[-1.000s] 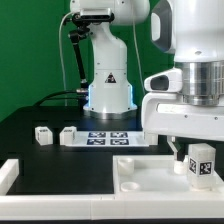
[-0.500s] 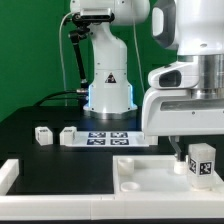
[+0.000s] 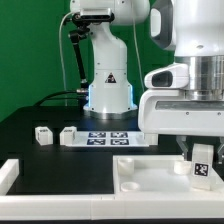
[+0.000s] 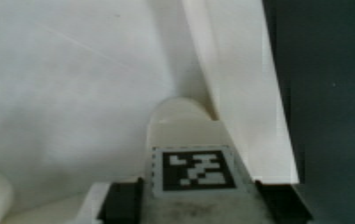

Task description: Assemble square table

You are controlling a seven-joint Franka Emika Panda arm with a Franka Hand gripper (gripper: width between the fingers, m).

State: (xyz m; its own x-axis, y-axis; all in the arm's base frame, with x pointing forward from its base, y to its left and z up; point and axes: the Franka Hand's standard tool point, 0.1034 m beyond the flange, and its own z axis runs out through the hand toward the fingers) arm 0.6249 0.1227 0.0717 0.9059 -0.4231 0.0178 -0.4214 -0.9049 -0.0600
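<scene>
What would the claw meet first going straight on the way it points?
Probably the white square tabletop under the claw; the tagged table leg stands between its fingers, though depth is unclear.

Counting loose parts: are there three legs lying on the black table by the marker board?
No: just two lie there, one leg and a second leg, beside the marker board.

Place: a robotics lab, with a fixed test bench.
Backdrop: a plain green screen (image 3: 30, 60) spans the rear, behind the claw (image 3: 200, 158).
Bench: a black table (image 3: 30, 125) lies under the claw.
Robot: the white arm base (image 3: 108, 85) stands beyond the claw, with cables (image 3: 70, 60) beside it.
Tags: the marker board (image 3: 110, 137) lies flat between base and claw.
Fence: a white rail (image 3: 8, 172) sits well apart, toward the exterior view's left.
</scene>
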